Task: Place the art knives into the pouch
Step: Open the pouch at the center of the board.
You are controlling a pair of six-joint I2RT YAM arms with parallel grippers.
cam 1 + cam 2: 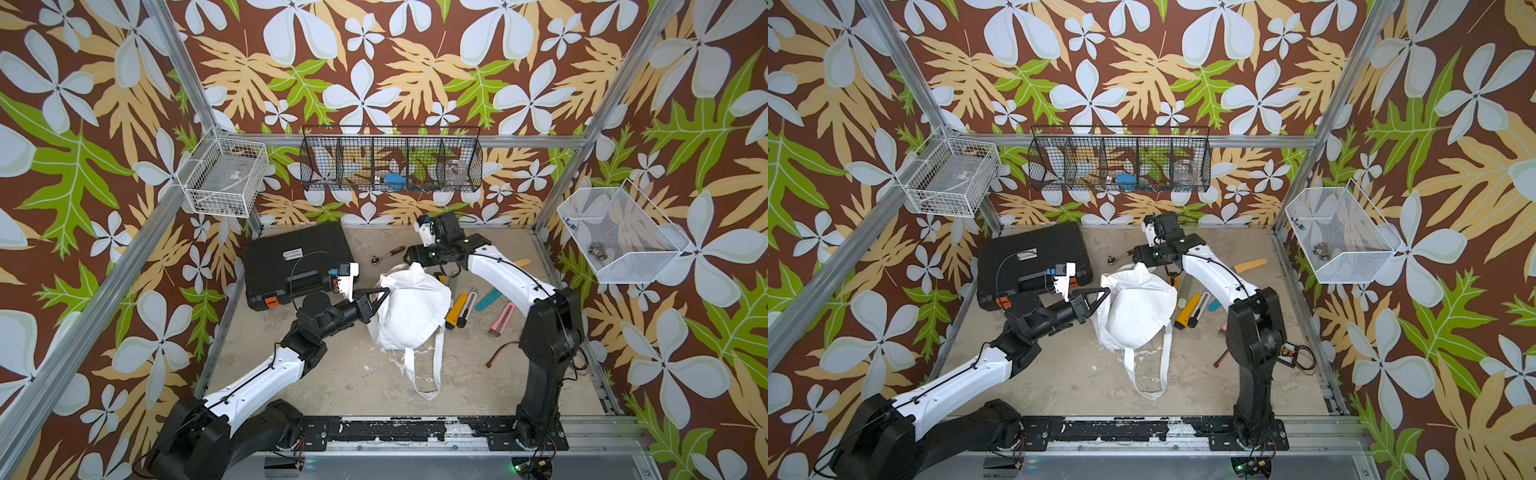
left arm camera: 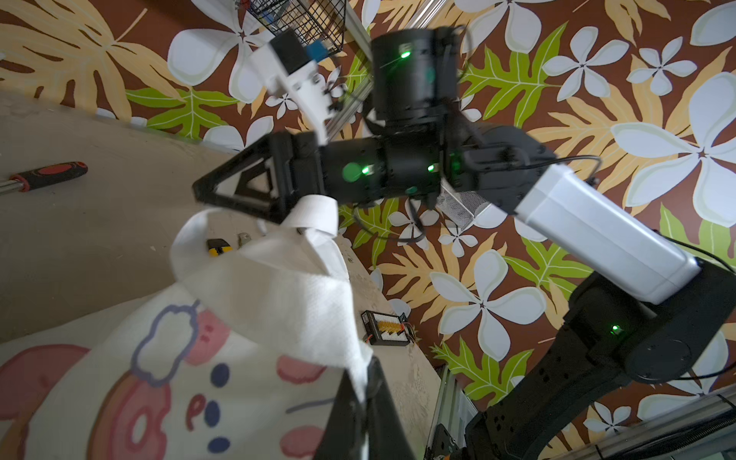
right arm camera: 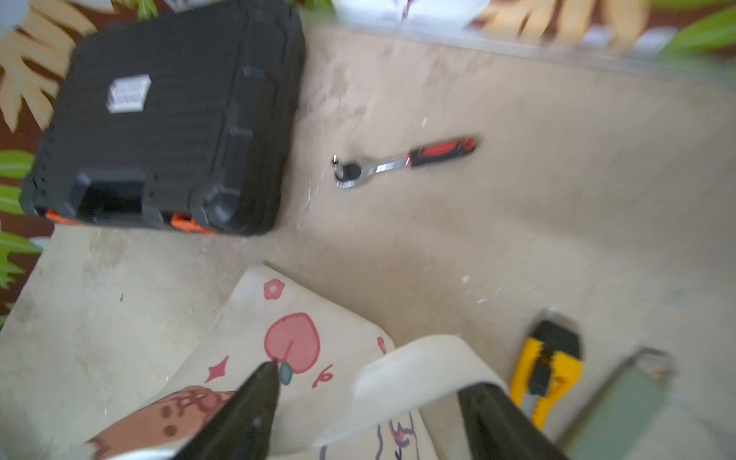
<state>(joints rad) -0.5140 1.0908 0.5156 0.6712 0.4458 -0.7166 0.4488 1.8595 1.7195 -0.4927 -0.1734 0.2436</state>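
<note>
looking over the worn beige bench and finding the large white canvas pouch with long straps and pink-and-brown cartoon animals slumping at its middle.

seeing the left fingers pressed together, pinching a fold of the pouch's rim on the left-arm side and holding it up.

seeing the right fingers spread wide over the far rim and gripping nothing, with a white strap loop passing between them. not managing to tell through the blur whether touching it.

taking the small yellow-and-black snap-blade art knife as the task's thing, though with a larger yellow cutter lying nearby, not being sure. lying flat on the bench just beside the pouch, on the right-arm side, not yet inside. long axis running roughly the way the right fingers are pointing.

judging the right arm much the nearer. probably needing a short shift sideways off the pouch and down, with the fingers straddling the knife's narrow width.
</note>
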